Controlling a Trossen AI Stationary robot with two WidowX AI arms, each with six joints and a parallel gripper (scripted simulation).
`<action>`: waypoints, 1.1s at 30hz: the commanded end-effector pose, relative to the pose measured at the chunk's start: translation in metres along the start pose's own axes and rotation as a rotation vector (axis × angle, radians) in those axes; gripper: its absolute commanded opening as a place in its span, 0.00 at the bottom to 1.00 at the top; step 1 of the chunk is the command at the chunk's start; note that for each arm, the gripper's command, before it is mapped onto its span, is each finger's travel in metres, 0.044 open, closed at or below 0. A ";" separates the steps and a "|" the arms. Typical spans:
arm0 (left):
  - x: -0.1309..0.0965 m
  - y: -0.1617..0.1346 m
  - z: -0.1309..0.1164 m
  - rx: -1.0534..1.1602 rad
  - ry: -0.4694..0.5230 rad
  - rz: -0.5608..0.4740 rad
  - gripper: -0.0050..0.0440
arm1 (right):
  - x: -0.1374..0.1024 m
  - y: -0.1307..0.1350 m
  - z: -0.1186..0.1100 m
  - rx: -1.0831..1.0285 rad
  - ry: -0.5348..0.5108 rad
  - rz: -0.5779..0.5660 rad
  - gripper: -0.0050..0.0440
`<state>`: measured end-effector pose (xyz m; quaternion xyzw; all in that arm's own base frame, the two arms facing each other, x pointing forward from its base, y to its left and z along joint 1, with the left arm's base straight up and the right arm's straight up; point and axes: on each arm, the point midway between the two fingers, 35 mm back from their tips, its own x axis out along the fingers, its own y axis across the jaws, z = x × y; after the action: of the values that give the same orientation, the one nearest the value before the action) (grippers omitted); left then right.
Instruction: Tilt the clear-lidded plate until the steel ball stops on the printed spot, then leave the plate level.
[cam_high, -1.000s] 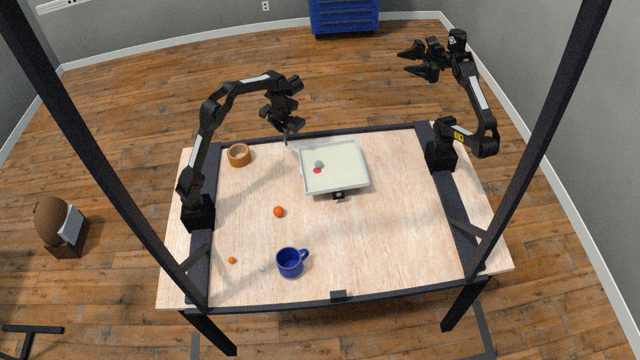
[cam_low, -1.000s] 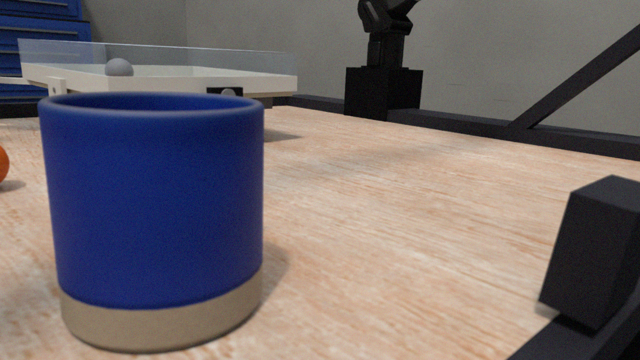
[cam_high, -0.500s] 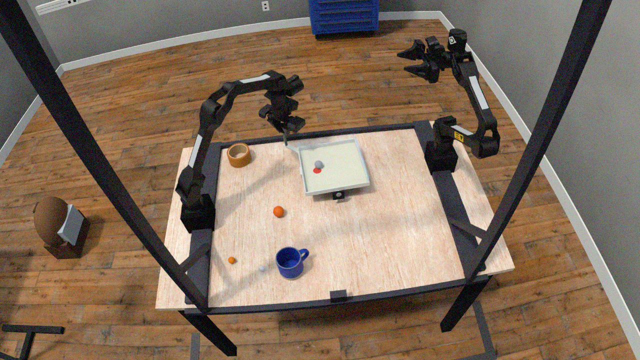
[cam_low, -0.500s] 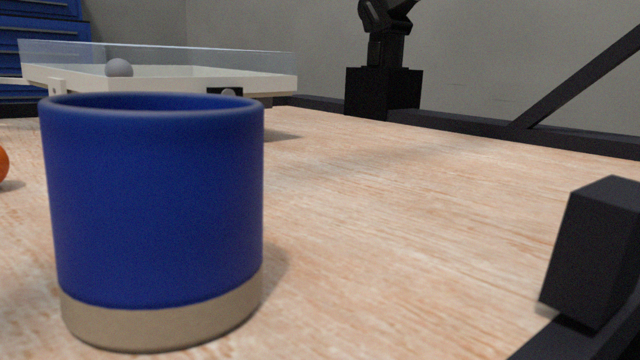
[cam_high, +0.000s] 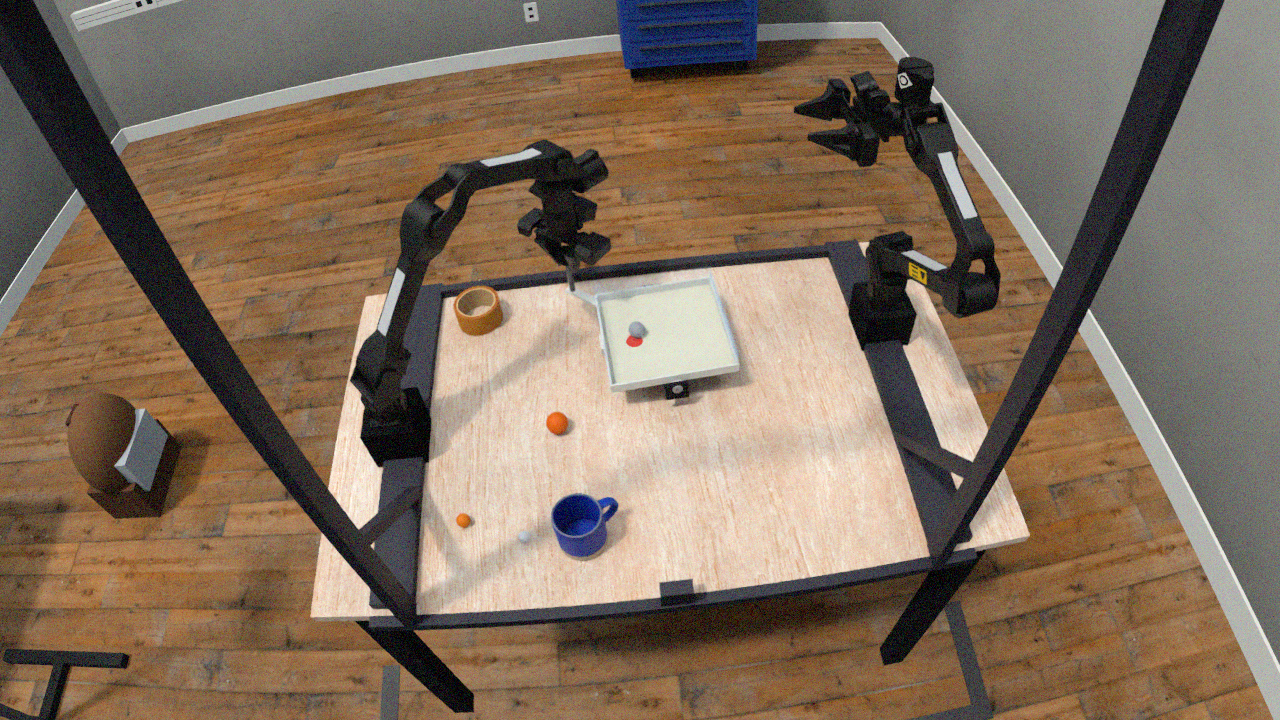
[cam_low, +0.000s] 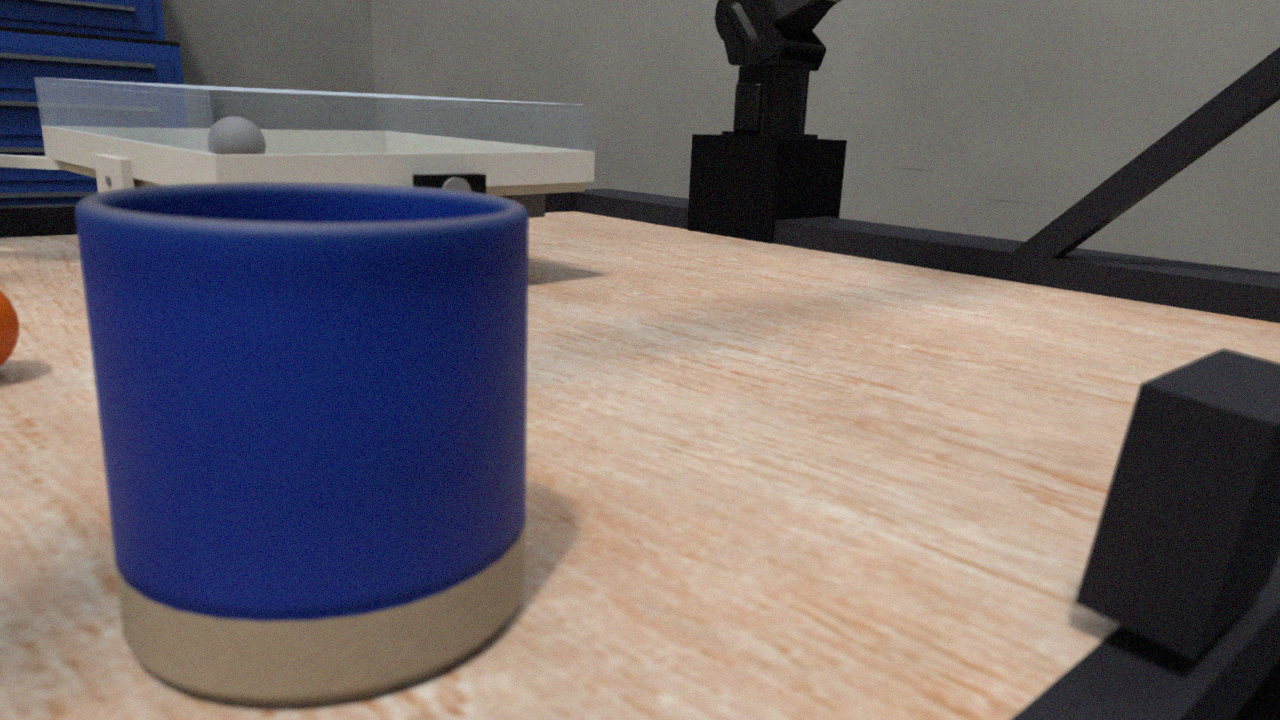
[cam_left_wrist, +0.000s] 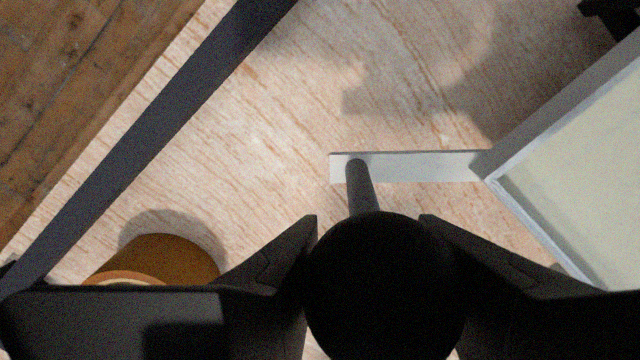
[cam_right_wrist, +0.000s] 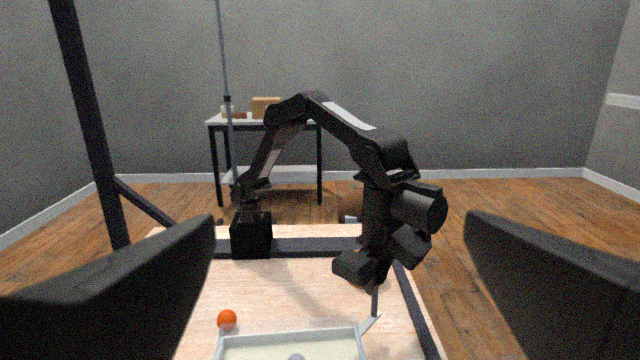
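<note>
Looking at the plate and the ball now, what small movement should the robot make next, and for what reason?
I would probably let the left gripper make a very slight tilt correction of the plate, easing the ball toward the red spot, because in the top view the ball appears just beside the spot's centre, toward the tape-roll side's far edge.

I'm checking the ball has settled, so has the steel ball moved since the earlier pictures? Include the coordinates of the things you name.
No, the steel ball (cam_high: 636, 329) (cam_low: 236, 135) (cam_right_wrist: 296, 357) shows no visible shift against the red spot (cam_high: 634, 341).
</note>
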<state>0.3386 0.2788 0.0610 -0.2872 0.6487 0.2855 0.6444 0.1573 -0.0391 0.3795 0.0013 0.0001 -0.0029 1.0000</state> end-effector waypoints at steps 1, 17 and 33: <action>-0.017 0.000 0.008 -0.005 -0.050 -0.004 0.00 | 0.000 -0.002 0.001 -0.003 0.000 -0.002 0.92; -0.012 0.002 0.010 -0.006 -0.044 -0.001 0.00 | 0.000 -0.002 0.001 -0.003 0.000 -0.002 0.92; -0.015 0.000 0.011 -0.006 -0.049 -0.002 0.00 | 0.000 -0.002 0.001 -0.003 0.000 -0.002 0.92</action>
<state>0.3391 0.2796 0.0606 -0.2886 0.6512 0.2844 0.6417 0.1573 -0.0391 0.3795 0.0013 0.0001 -0.0029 1.0000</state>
